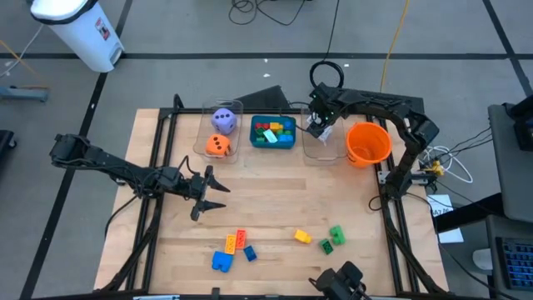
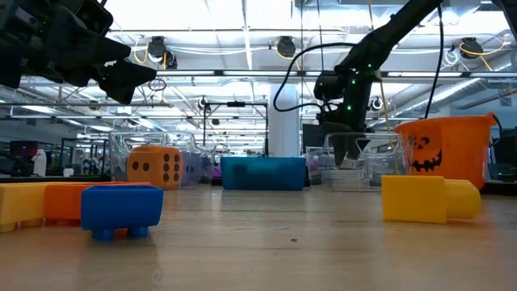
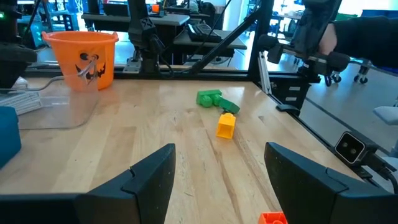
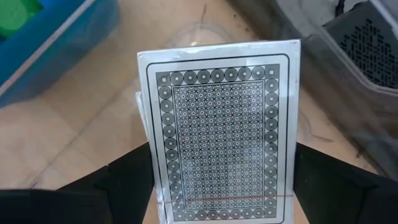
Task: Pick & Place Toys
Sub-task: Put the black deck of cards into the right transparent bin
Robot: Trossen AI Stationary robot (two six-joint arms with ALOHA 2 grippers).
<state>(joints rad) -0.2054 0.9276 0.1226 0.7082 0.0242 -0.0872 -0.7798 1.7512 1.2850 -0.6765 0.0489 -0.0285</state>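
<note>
Patterned card (image 4: 221,134) upright between the right claw (image 1: 319,125) fingers, held over the clear bin (image 1: 321,146) just beside the orange bowl (image 1: 367,143). Dice, purple (image 1: 222,119) and orange (image 1: 218,146), in the other clear bin; bricks in the teal tray (image 1: 273,142). Loose bricks on the pale wood table (image 1: 275,200): blue (image 1: 221,261), orange (image 1: 241,238), yellow (image 1: 302,237), green (image 1: 336,233). Left claw (image 1: 210,190) spread, grasping nothing, above bare table. Grey floor with cables (image 1: 250,10) around; low view shows ceiling lights.
</note>
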